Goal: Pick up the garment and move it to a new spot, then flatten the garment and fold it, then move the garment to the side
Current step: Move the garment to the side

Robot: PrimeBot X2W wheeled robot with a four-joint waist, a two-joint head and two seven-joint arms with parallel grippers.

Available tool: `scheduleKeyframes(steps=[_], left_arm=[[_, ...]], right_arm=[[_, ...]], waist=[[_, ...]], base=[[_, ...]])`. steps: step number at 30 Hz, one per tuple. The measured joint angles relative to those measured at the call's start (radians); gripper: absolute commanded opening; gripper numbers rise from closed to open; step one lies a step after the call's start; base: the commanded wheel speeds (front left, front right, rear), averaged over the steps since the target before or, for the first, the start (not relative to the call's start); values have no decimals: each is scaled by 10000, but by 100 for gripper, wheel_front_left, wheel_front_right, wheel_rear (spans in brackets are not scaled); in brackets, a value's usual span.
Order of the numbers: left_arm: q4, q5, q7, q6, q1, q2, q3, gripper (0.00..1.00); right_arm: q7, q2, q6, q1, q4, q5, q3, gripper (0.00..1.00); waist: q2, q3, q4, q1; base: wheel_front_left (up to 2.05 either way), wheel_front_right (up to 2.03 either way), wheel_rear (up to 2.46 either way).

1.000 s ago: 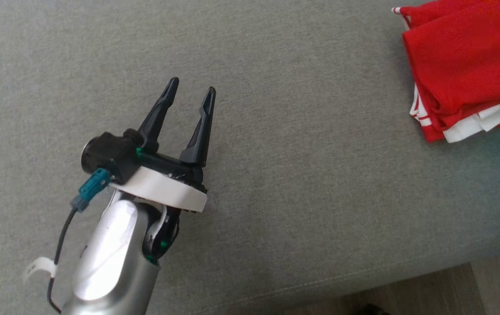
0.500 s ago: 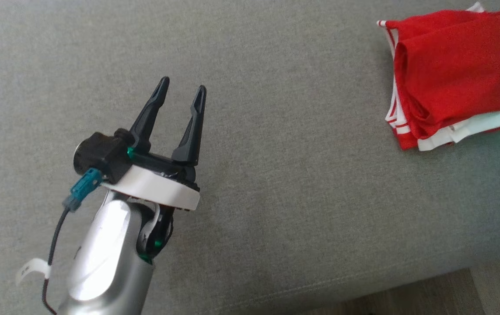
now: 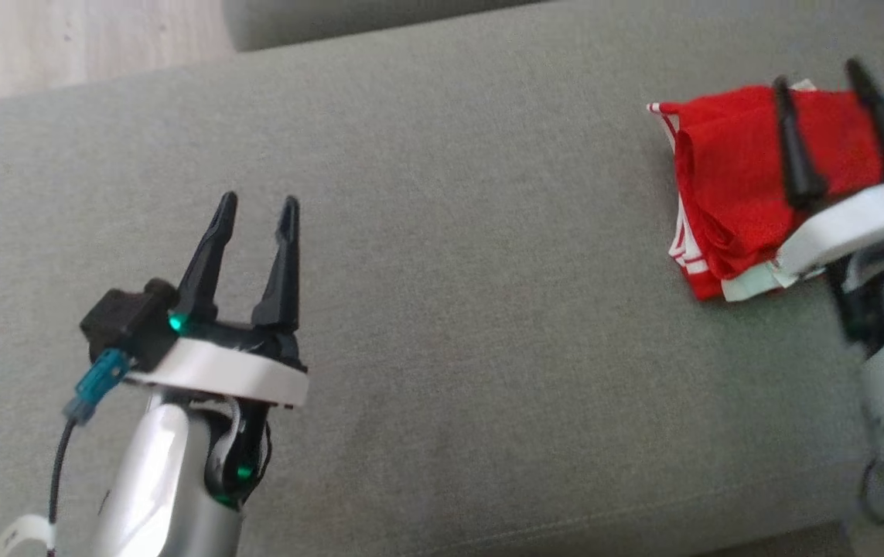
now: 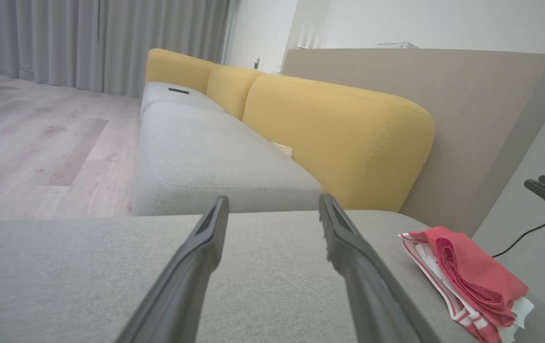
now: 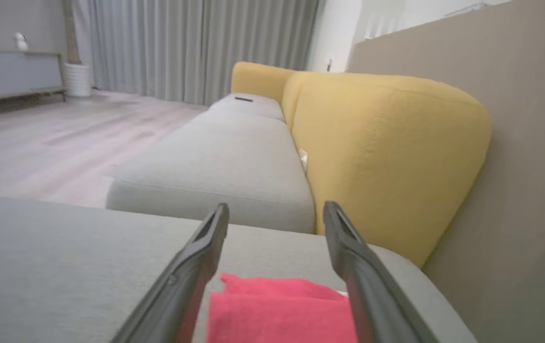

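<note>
While both arms hover with nothing held, the red garment (image 3: 728, 178) with white trim lies folded into a compact, layered stack near the right end of the grey sofa cushion (image 3: 488, 232). In the left wrist view the garment (image 4: 467, 276) shows several layers, one on another, with a white edge peeking out at the bottom.

The left pincer (image 3: 257, 201) sits well apart from the garment, over bare cushion at the lower left, its two dark fingers spread wide with nothing between them; its own camera shows the left pincer (image 4: 274, 199) equally empty. The right pincer (image 3: 817, 73) is over the stack, fingers spread wide. From the right wrist the red cloth (image 5: 277, 314) lies below and between the fingers of the right pincer (image 5: 276, 206), and whether they touch the cloth cannot be told.

Judging by the tidy stack, the flattening and folding look finished, and the garment appears already set off to one side. At most a final shift of the stack may remain.

Nothing here serves as a container; the garment rests directly on the cushion. A yellow backrest (image 4: 339, 138) and a pale wooden floor (image 3: 63, 39) border the seat.
</note>
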Motion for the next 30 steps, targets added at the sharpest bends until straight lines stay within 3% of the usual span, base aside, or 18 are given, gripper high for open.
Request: scheduleKeyframes(steps=[11,20,30], left_arm=[[-71,-159,-44,146,1158,8,414,100],[19,-263,-65,244,1830,12,387,100],[82,-224,-65,629,2110,13,330,100]], right_arm=[[-637,2405,0,2657,-1154,472,-894,100],[-1312,2727,0,4108,-1149,696,-1106,100],[-1555,2769,0,4304,-1131,972,-828,100]], waist=[[0,-963,649,-1],[0,-1456,1009,1],[0,-1550,1055,2]], base=[[0,0,0],[0,0,0],[0,0,0]])
